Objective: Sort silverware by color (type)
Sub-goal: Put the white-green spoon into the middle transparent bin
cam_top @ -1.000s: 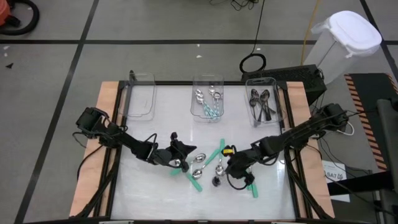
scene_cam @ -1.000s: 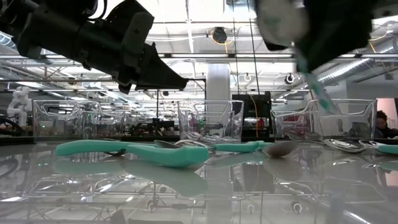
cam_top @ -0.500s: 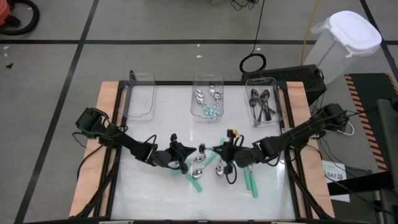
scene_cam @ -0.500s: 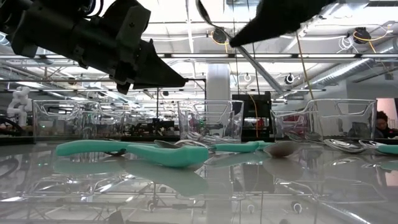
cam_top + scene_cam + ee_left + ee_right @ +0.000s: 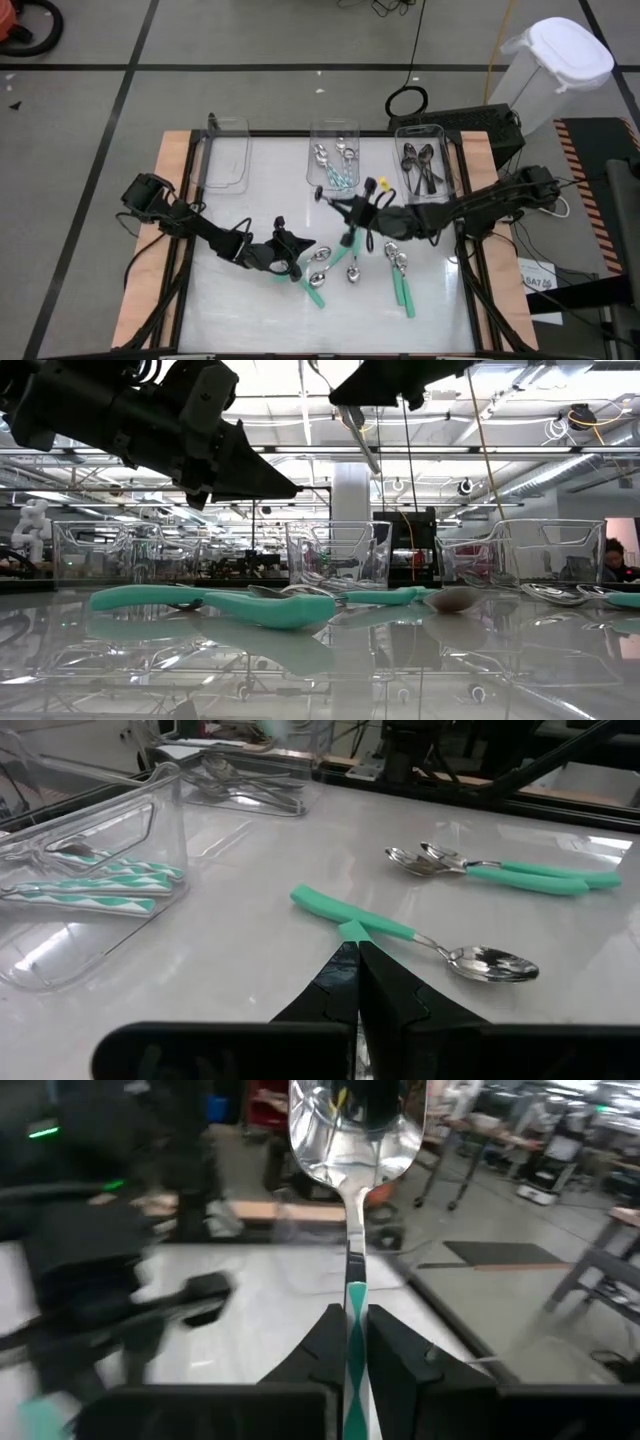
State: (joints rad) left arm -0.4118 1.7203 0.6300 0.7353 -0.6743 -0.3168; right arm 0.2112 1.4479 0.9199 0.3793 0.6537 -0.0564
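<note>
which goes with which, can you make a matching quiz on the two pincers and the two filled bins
1 right pincer
2 left pincer
3 middle clear plastic bin
4 right clear plastic bin

a dark metal spoons inside
b shut, above the white table
c teal-handled silver spoons inside
d shut on a lifted teal-handled silver spoon

Pairs: 1-d, 2-b, 3-c, 4-a

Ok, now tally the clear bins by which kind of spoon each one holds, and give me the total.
Bins holding teal-handled spoons: 1, the middle bin
Bins holding dark spoons: 1, the right bin
Bins with no spoons in them: 1, the left bin
Total: 3 bins
</note>
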